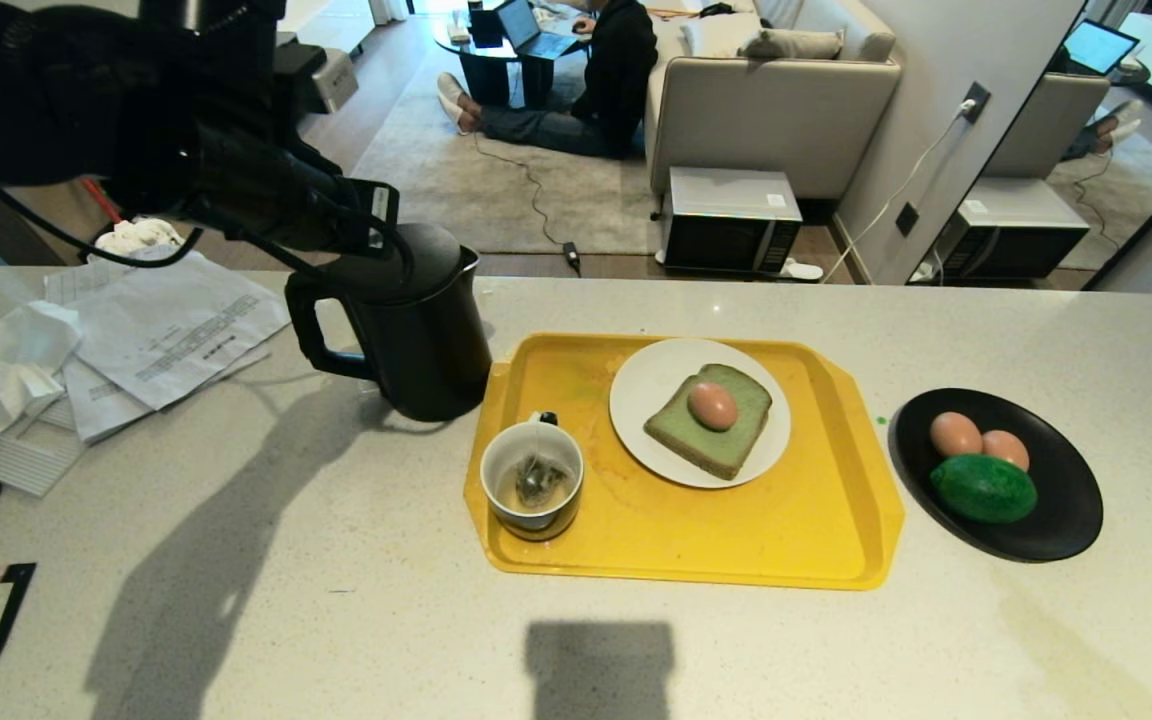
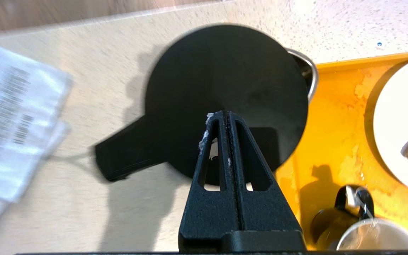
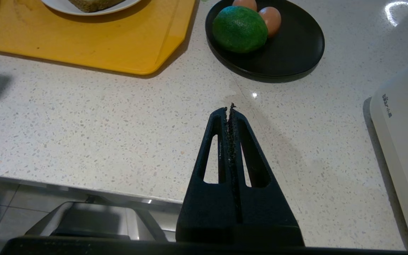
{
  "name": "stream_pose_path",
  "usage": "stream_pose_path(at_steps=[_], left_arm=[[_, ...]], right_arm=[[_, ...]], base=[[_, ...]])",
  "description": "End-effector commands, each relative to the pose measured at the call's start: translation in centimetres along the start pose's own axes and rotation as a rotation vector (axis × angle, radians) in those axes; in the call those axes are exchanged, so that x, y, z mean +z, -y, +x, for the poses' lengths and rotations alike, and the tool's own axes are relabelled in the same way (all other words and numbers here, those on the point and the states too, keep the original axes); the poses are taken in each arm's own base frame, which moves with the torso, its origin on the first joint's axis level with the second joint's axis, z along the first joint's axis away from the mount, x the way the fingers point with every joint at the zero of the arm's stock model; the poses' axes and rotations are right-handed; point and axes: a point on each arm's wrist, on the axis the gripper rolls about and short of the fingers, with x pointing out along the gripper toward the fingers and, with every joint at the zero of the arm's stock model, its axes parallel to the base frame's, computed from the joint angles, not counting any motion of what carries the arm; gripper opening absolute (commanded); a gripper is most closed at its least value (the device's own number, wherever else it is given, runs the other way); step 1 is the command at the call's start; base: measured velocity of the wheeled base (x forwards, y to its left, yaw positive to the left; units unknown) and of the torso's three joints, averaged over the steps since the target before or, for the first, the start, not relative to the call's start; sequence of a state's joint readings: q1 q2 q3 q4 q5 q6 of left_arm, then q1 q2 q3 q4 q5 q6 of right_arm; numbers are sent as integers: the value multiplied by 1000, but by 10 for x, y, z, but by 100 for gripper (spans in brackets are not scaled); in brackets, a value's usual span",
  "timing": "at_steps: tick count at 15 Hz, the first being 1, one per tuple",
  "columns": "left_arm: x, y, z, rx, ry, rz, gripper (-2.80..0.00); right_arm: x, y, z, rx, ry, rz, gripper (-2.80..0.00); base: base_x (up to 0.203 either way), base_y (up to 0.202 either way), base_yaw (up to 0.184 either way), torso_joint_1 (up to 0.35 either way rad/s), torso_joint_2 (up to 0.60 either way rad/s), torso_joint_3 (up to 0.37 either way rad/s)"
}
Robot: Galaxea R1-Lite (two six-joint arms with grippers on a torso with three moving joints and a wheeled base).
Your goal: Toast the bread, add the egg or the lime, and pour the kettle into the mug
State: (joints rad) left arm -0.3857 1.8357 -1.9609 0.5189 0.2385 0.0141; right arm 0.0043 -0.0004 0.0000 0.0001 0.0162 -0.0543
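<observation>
With bread (image 1: 708,422) plated on the tray (image 1: 816,540) and 1 egg (image 1: 713,405) on it, mug (image 1: 532,482) apparently filled, little remains. Left gripper (image 2: 224,115) clenched empty over the kettle (image 1: 421,325); right gripper (image 3: 229,108) clenched, parked.

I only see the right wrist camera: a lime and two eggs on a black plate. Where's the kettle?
Observer: The kettle stands on the counter beside the yellow tray's left edge.
Operator: Is anything holding it?
Observer: No. The left gripper hangs shut over its lid, holding nothing.
Operator: Is an egg on the bread?
Observer: Yes, one egg sits on the bread.
</observation>
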Motion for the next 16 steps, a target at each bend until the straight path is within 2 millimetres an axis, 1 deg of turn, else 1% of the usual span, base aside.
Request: stream_pose_path(at_steps=[1,3,4,6,8,10,11,13,16], left_arm=[[12,-12,-46,6,74,17,-280],[12,-21,-80,9,94,49,-280],[7,-27,-96,16,87,68,-280],[-13,-37,-121,33,53,104,-280],[-38,-44,-146,32,25,129,-280],[-62,-47,-163,17,24,144,-280],[-74,-50,-174,20,51,153,-280],[-91,-55,-196,49,151,175,-280],[-115,-63,-234,145,379,206,-280]], right_arm=[[0,0,0,1,-2,-1,-280],[0,0,0,1,-2,-1,-280],[0,0,0,1,-2,-1,-280],[0,0,0,1,-2,-1,-280],[0,0,0,1,-2,-1,-280],[0,0,0,1,-2,-1,-280],[-1,0,0,1,-3,-1,-280],[0,0,0,1,-2,-1,-280],[0,0,0,1,-2,-1,-280]], base=[[0,0,0,0,0,0],[0,0,0,0,0,0],[0,0,0,0,0,0],[0,0,0,0,0,0],[0,0,0,0,0,0],[0,0,0,0,0,0],[0,0,0,0,0,0],[0,0,0,0,0,0],[0,0,0,0,0,0]])
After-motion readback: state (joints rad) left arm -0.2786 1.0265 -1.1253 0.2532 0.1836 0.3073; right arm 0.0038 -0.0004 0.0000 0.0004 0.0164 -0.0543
